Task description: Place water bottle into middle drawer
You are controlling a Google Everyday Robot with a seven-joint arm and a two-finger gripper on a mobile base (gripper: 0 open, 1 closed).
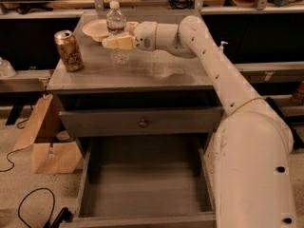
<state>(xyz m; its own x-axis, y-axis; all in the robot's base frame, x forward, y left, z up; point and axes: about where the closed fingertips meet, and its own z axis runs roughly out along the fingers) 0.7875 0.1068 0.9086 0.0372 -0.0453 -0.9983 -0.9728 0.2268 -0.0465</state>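
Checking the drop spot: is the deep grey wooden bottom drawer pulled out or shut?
Pulled out: the deep grey wooden drawer shows its bare floor. The gripper is at the clear plastic water bottle on the tabletop.

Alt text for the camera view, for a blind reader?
The gripper is at mid-height of the water bottle on the grey cabinet top, near a gold-brown can and a pale bowl. Below, the middle drawer stands pulled open.

A grey cabinet (pixel 128 75) stands on a pale speckled floor (pixel 19 175). Left of it leans a brown cardboard box (pixel 47 144), with a black cable (pixel 23 208) nearby. Behind it runs a wooden bench (pixel 57 4). The gripper (pixel 113 42) is over the cabinet's back left.
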